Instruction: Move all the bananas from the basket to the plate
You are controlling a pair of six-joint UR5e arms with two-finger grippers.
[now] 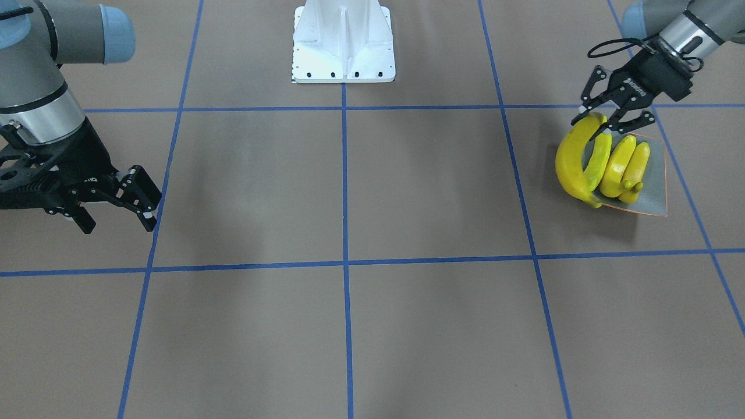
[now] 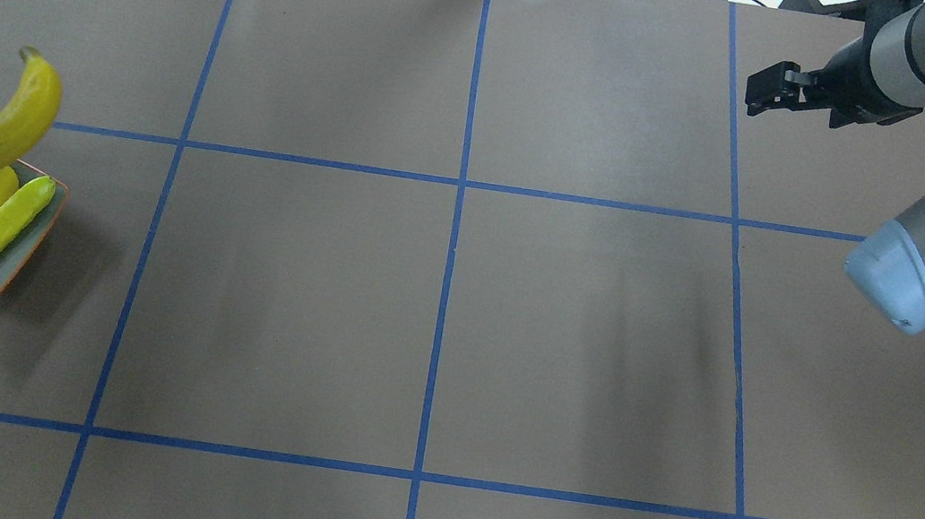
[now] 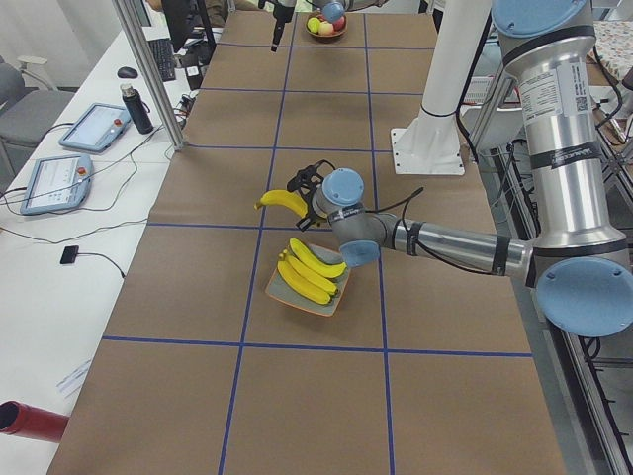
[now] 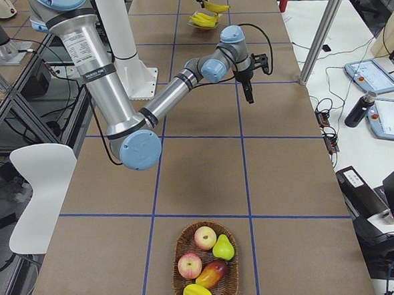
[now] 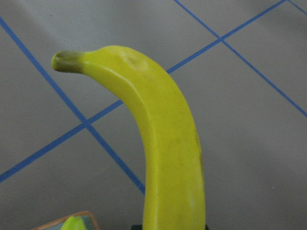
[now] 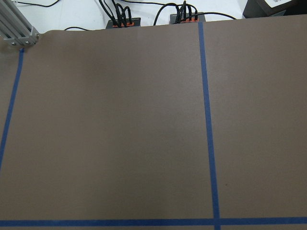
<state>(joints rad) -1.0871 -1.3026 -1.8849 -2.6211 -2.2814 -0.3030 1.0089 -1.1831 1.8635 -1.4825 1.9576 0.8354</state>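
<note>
Yellow banana [image 1: 573,163] is pinched at one end by the left gripper [image 1: 605,119] in the front-facing view. Three more bananas [image 1: 620,166] lie on the plate [image 1: 655,186] just beneath it. The right gripper [image 1: 119,220] hangs spread and holds nothing, well apart. Overhead, the held banana juts forward from the left gripper, past the plate's rim. From the left wrist, it runs straight out from the jaws.

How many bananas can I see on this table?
4. Three lie side by side on the plate: greenish banana, middle banana, outer banana. The fourth banana is held in the left gripper. None seems hidden.
</note>
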